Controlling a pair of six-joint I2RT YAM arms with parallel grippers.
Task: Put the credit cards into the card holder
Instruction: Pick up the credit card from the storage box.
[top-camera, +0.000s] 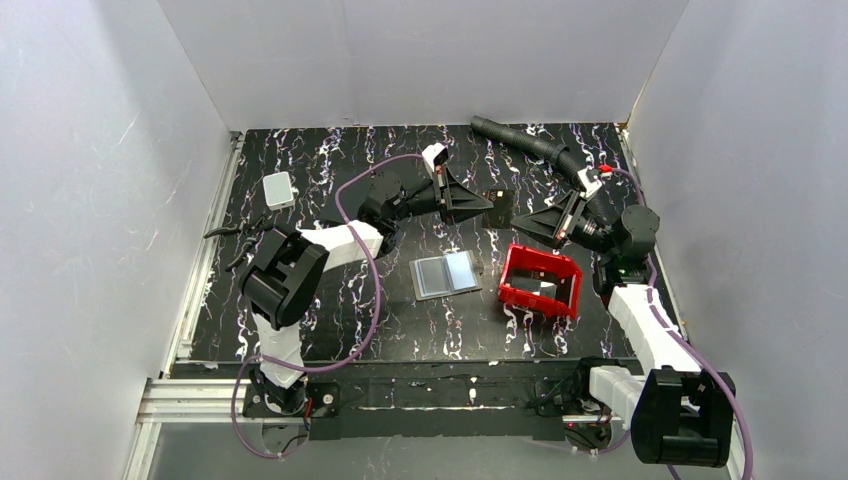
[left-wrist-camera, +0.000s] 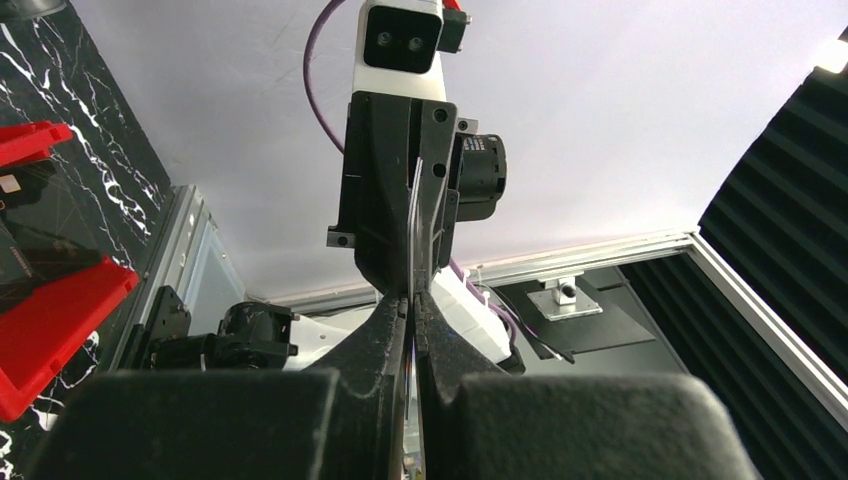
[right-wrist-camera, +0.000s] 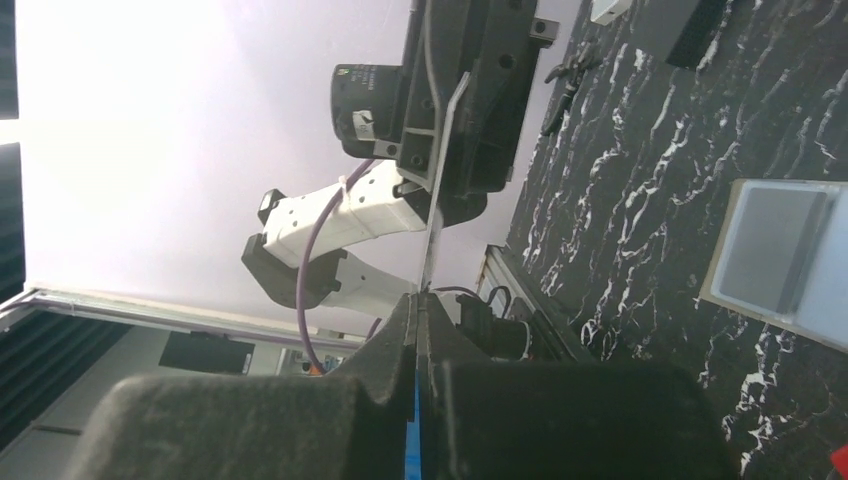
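One credit card (top-camera: 498, 200), thin and dark, hangs above the table's back middle between both grippers. My left gripper (top-camera: 488, 206) is shut on its left edge. From the right, my right gripper (top-camera: 516, 220) is shut on the same card. The left wrist view shows the card (left-wrist-camera: 413, 225) edge-on, running from my left gripper (left-wrist-camera: 412, 300) to the facing gripper. In the right wrist view the card (right-wrist-camera: 440, 190) rises edge-on from my right gripper (right-wrist-camera: 418, 297). The card holder (top-camera: 447, 272) lies open and flat on the table, also seen as the card holder (right-wrist-camera: 780, 255) at the right.
A red open tray (top-camera: 540, 280) stands right of the card holder, with something flat inside; the red tray (left-wrist-camera: 50, 300) shows at the left wrist view's left. A small white box (top-camera: 278, 188) sits back left. A black ribbed hose (top-camera: 525, 142) lies at the back right.
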